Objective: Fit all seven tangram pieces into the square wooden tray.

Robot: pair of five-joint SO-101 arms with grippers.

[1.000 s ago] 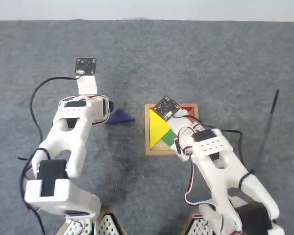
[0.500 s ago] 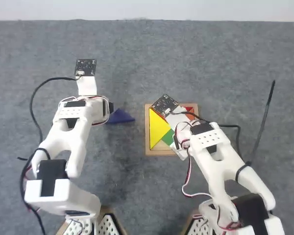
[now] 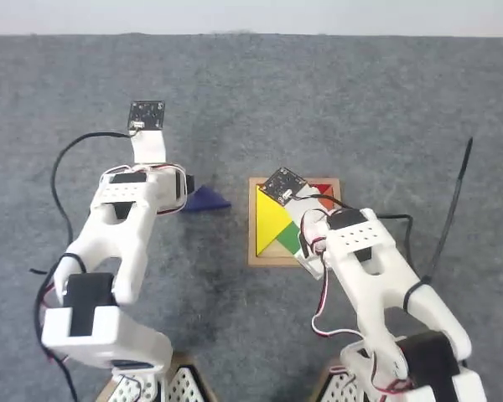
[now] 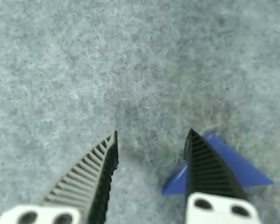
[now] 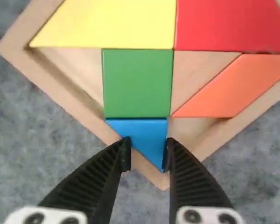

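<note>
Right gripper (image 5: 146, 155) pinches the blue triangle (image 5: 141, 133) at the tray (image 5: 18, 51) corner, touching the green square (image 5: 137, 81); I want it seated flat, point in the corner, before opening and lifting straight up.

- Open carpet (image 3: 260, 100) is left beyond the tray (image 3: 252, 247) and between it and the dark blue triangle (image 3: 206, 199).
- Its near right corner is covered by the right arm (image 3: 360, 251).
- Bare carpet is seen between the parted fingers of the left gripper (image 4: 151, 140).
- The gap of the right gripper (image 5: 145, 150) is filled by the light blue triangle (image 5: 141, 133); bare wood is left beside the green square (image 5: 137, 81).
</note>
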